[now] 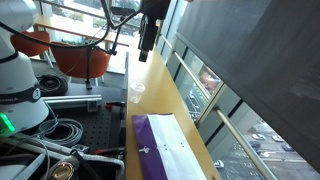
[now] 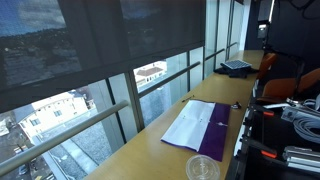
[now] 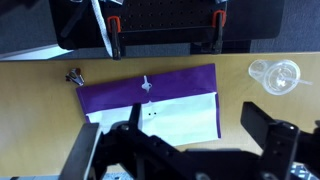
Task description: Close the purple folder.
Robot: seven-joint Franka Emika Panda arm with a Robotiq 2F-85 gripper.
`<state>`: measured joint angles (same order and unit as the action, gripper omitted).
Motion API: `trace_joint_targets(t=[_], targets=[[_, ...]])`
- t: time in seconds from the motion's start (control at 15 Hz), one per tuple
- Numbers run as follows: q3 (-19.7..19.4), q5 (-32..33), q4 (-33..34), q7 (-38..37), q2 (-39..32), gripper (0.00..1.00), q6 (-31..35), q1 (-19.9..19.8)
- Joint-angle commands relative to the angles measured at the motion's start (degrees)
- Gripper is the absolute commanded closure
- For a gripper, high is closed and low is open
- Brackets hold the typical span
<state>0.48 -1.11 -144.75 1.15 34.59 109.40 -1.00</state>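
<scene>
The purple folder point(image 1: 160, 148) lies open and flat on the wooden counter point(image 1: 155, 85), one purple cover bare and white sheets on the other half. It also shows in an exterior view point(image 2: 206, 125) and in the wrist view point(image 3: 150, 95). My gripper point(image 1: 148, 45) hangs high above the counter, well apart from the folder. In the wrist view my gripper point(image 3: 195, 118) is open and empty, its dark fingers spread wide over the white sheets.
A clear plastic cup point(image 1: 137, 93) stands on the counter beside the folder, also seen in an exterior view point(image 2: 203, 168) and the wrist view point(image 3: 275, 75). A small metal clip point(image 3: 75, 77) lies at a folder corner. A dark flat item point(image 2: 237, 66) sits farther along. Windows border the counter.
</scene>
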Motion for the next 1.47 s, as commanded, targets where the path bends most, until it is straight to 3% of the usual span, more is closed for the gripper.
trace_joint_targets(t=[0.0,0.33,0.73,1.07,1.4], targets=[[-0.3,0.2,0.1,-0.2,0.0,0.0,-0.1,0.4],[-1.0,0.4,0.5,0.0,-2.8,0.0,1.5,-0.3],[-6.1,-2.9,6.4,5.2,-19.9,0.0,13.5,-0.5],[-7.3,-5.3,18.7,6.7,-38.7,0.0,21.1,-1.9],[-6.2,-12.7,36.1,12.4,-55.8,0.0,16.9,-7.8]])
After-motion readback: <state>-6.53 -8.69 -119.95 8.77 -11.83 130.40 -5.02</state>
